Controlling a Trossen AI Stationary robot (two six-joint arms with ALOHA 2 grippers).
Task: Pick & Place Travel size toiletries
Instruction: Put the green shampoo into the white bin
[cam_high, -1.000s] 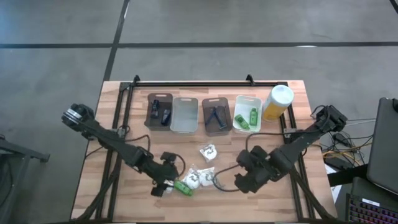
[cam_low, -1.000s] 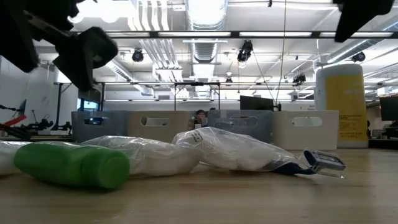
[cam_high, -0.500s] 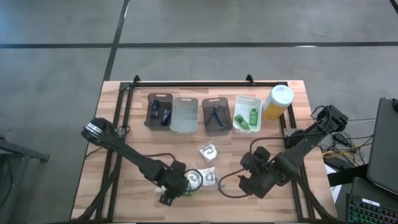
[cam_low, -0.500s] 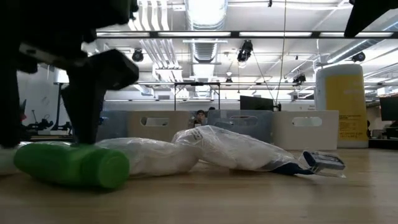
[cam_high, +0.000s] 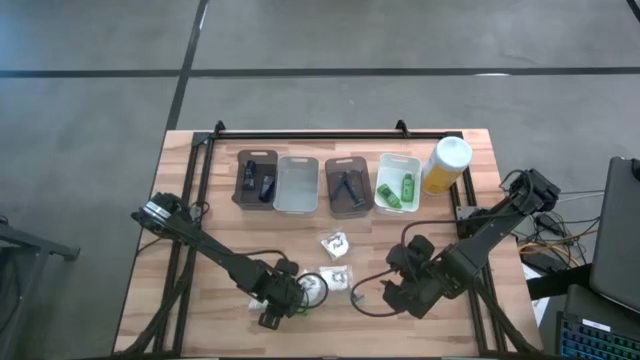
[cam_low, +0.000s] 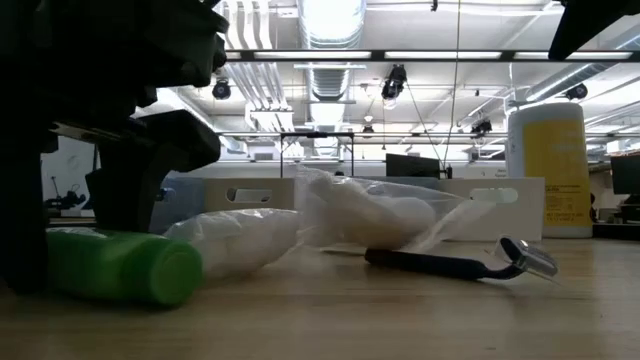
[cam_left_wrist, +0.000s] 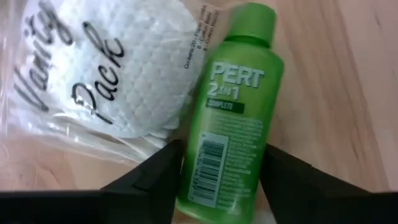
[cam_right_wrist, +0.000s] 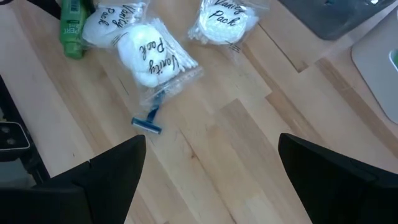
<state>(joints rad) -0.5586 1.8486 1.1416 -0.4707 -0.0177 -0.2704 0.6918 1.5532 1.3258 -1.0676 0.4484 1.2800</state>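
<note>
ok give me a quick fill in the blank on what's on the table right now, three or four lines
1. The left pincer has its fingers on either side of a ____ bottle lying on the table.
2. The packet beside that bottle reads "Vanity ____".
3. A blue-handled ____ lies on the wood by the packets.
4. The right pincer stands ____, with nothing between its fingers.

Missing words: green; Pack; razor; open

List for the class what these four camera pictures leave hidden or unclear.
- Green bottle: high view, covered by the left gripper.
- One left fingertip: low view, behind the bottle.
- Dark items in the grey trays: high view, too small.
- Razor handle end: right wrist view, under a packet.
</note>
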